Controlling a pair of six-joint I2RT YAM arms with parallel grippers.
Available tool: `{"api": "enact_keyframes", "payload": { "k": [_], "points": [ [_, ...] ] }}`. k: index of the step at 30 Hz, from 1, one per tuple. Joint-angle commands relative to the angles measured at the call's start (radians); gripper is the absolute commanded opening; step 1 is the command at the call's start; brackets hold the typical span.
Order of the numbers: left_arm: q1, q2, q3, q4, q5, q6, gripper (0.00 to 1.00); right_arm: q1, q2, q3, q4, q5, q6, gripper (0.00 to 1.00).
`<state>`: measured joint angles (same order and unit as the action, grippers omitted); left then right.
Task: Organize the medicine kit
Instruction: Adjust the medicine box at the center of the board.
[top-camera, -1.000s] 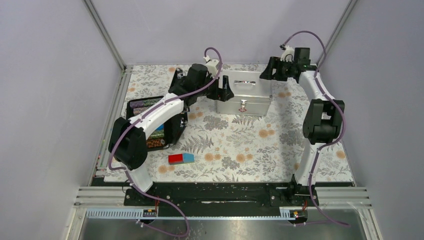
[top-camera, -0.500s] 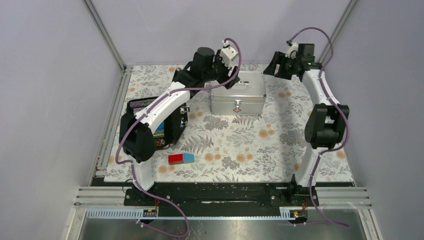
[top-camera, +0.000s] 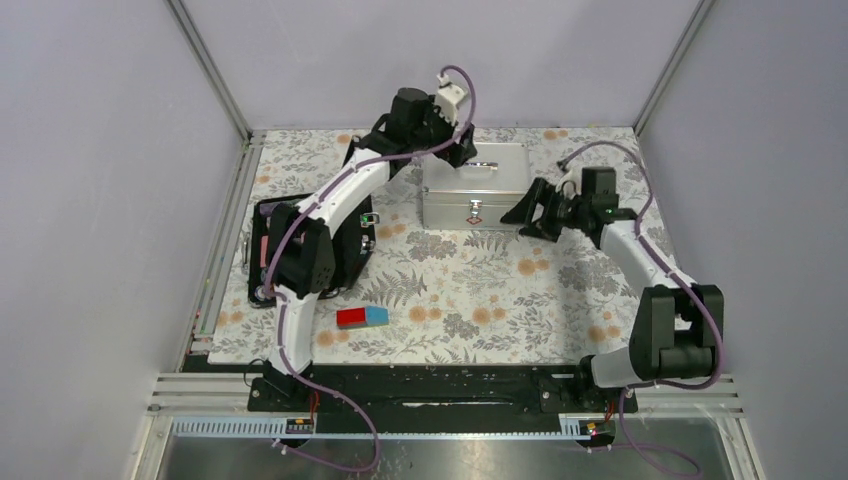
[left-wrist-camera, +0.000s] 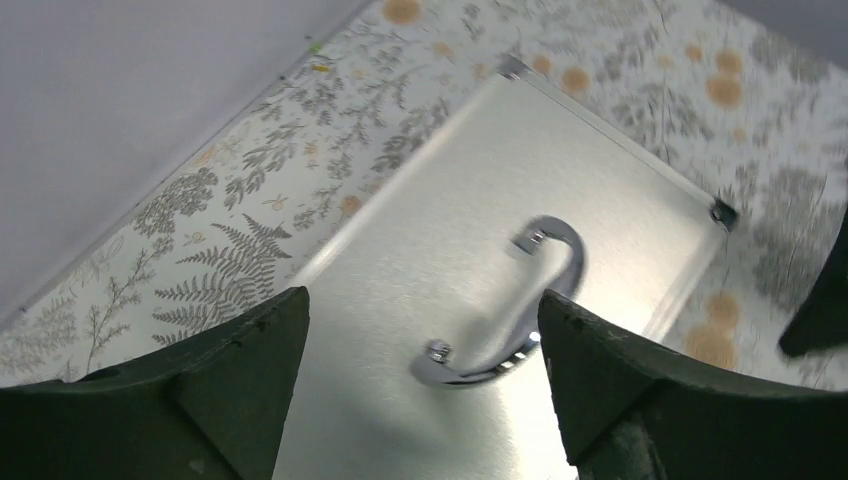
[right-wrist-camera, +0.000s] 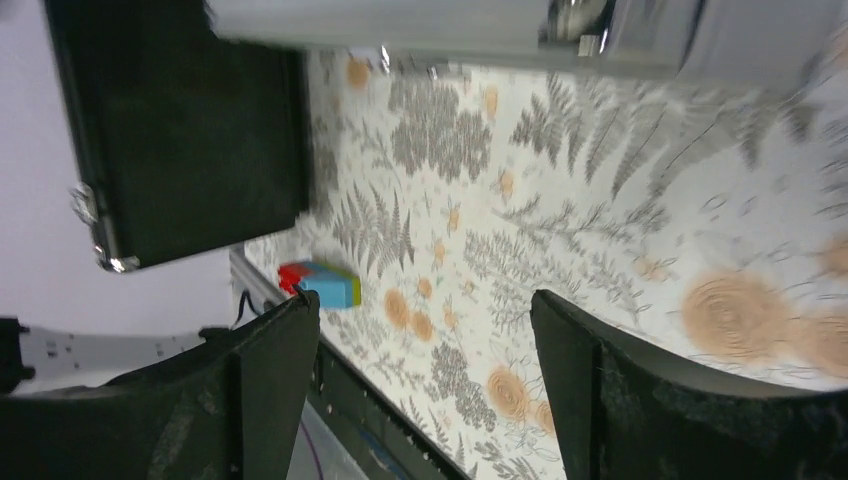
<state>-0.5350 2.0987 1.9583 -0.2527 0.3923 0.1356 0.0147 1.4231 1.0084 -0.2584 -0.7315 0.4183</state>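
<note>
Right arm (top-camera: 640, 255) is swinging off the far right corner and coming toward the near side. Right gripper (top-camera: 530, 212) is now hovering, just beside the front right corner of the medicine kit (top-camera: 478, 190), jaws wide. Left gripper (top-camera: 458, 150) is leaving the kit's left end and is now hanging over the lid, with the handle (left-wrist-camera: 573, 268) below its spread fingers. Kit has slid a little to the left. Left arm (top-camera: 345, 190) is reaching out, its elbow standing more upright over the black case (top-camera: 350, 262).
</note>
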Motion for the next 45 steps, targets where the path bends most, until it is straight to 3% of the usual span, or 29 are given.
{"api": "enact_keyframes", "payload": {
  "k": [1, 8, 13, 19, 30, 35, 40, 43, 45],
  "points": [
    [0.058, 0.033, 0.086, 0.148, 0.007, -0.267, 0.85, 0.078, 0.021, -0.143, 0.39, -0.051, 0.175, 0.85],
    [0.076, 0.183, 0.242, 0.145, -0.039, -0.444, 0.88, 0.188, 0.17, -0.218, 0.838, -0.001, 0.27, 0.85],
    [0.073, 0.286, 0.342, 0.111, -0.049, -0.455, 0.88, 0.206, 0.264, -0.181, 0.921, 0.004, 0.258, 0.85],
    [0.075, 0.29, 0.293, 0.091, 0.087, -0.492, 0.86, 0.201, 0.254, -0.142, 0.838, -0.008, 0.161, 0.85],
    [0.067, -0.028, -0.248, 0.179, 0.464, -0.565, 0.69, 0.08, 0.205, -0.121, 0.728, -0.063, 0.148, 0.85],
    [0.06, -0.143, -0.363, 0.091, 0.402, -0.47, 0.68, 0.023, 0.21, -0.071, 0.615, -0.142, 0.105, 0.85],
    [0.069, -0.198, -0.308, -0.048, 0.361, -0.391, 0.68, -0.033, 0.126, -0.103, 0.463, -0.109, 0.05, 0.85],
    [0.068, -0.246, -0.352, -0.032, 0.333, -0.404, 0.68, -0.05, 0.118, -0.139, 0.47, -0.103, 0.046, 0.85],
    [0.061, -0.275, -0.38, -0.008, 0.313, -0.407, 0.68, -0.05, 0.139, -0.167, 0.561, -0.114, 0.108, 0.85]
  ]
}}
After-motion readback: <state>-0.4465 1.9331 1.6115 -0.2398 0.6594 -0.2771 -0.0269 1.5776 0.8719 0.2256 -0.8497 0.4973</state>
